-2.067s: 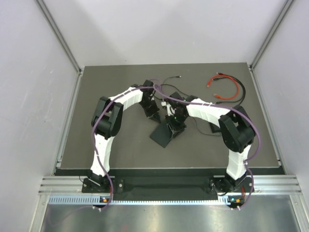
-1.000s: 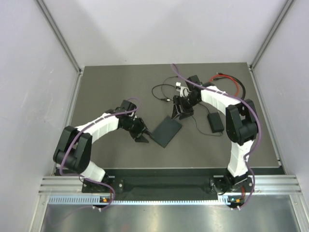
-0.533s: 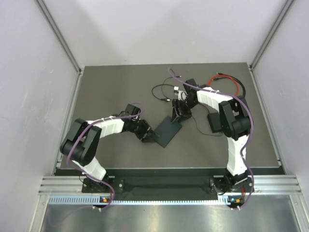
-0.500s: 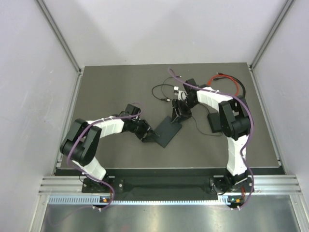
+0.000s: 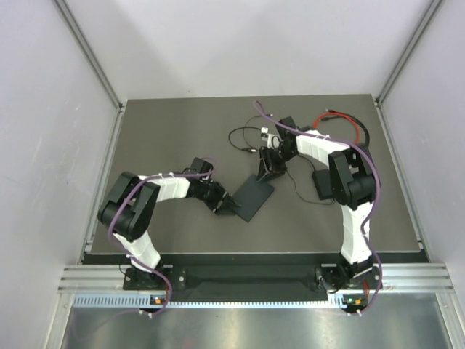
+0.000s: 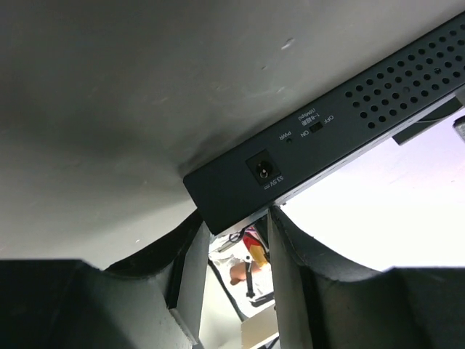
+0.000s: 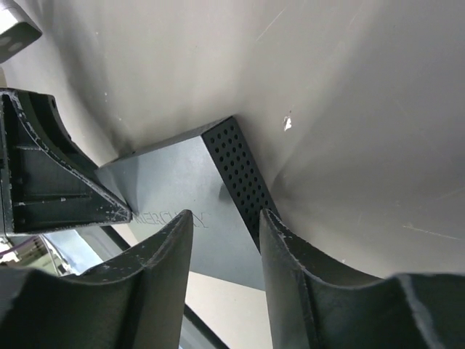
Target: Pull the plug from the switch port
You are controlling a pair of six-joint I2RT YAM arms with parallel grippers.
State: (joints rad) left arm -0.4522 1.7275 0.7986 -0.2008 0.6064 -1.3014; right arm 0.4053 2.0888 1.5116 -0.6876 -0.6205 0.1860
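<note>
The left gripper [image 5: 224, 207] is sitting at a corner of the switch [image 5: 252, 195], grip cannot be told; the right gripper [image 5: 267, 173] is straddling its vented edge, jaws partly apart.

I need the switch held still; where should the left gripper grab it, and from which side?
Probably the switch corner by the power socket, from the left: the box is flat and thin, so its edge fits between the fingers.

One switch [image 5: 251, 196], one black adapter brick [image 5: 320, 183] and one red cable [image 5: 355, 129] sit on one table [image 5: 160, 131].
</note>
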